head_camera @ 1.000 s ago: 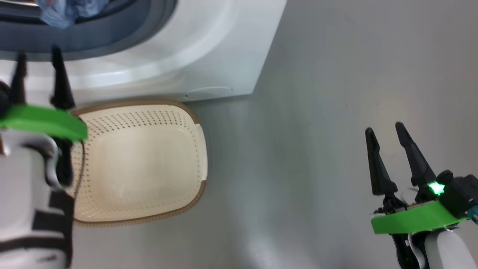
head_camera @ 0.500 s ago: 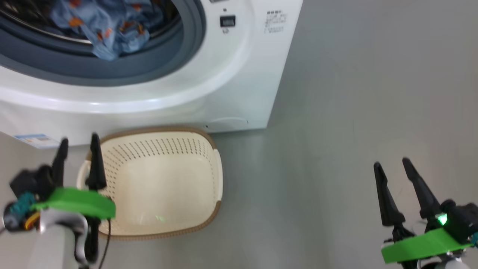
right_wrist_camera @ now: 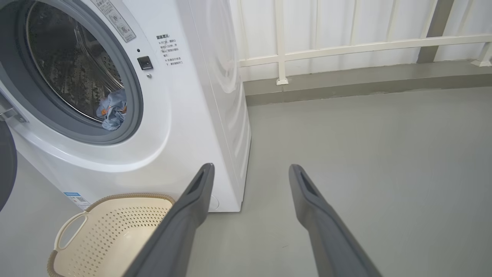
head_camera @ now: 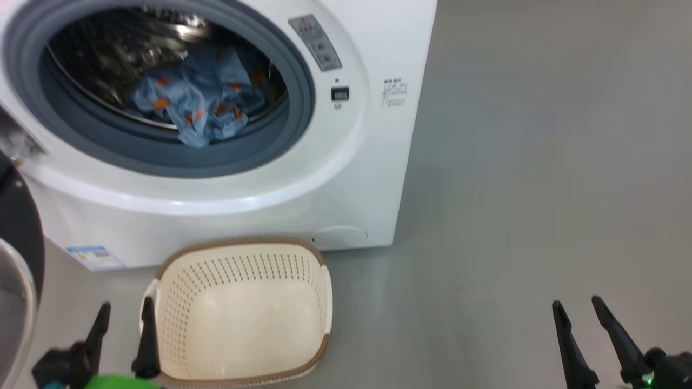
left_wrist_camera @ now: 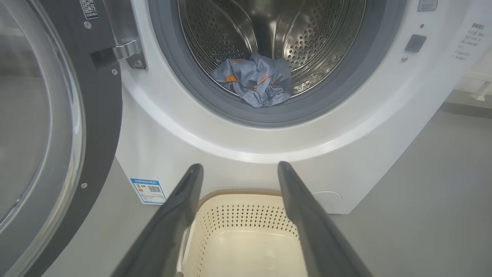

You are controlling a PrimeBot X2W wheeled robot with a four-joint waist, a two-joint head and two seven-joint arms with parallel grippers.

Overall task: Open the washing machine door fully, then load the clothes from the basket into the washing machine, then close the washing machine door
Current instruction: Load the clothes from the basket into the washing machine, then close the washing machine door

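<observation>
Door's wide open here: the washing machine door (left_wrist_camera: 54, 130) hangs at the far left of the left wrist view, glass bowl facing out and black rim turned well away from the opening. That leaves the mouth of the washing machine (head_camera: 351, 178) clear to reach into.

And look at the clothes (head_camera: 203, 105). The blue bundle with orange figures sits low in the drum (left_wrist_camera: 307, 34), right at the front. One fold droops toward the grey gasket (head_camera: 294, 124), though I can't tell if it touches.

The basket (head_camera: 238, 241) is parked on the floor (head_camera: 513, 189) against the foot of the machine, just below the opening. Sensible spot, a short lift from there to the drum. It's empty now, bare cream bottom.

The left hand (head_camera: 125, 310) is at the lower left of the head view, just beside the basket's left edge, fingers spread and holding nothing. The right hand (head_camera: 576, 301) is at the lower right, well apart from everything, also released and empty.

I'd say loading is done and only the door is left. The left hand is nearer to it. That low fold could snag in the seal.
</observation>
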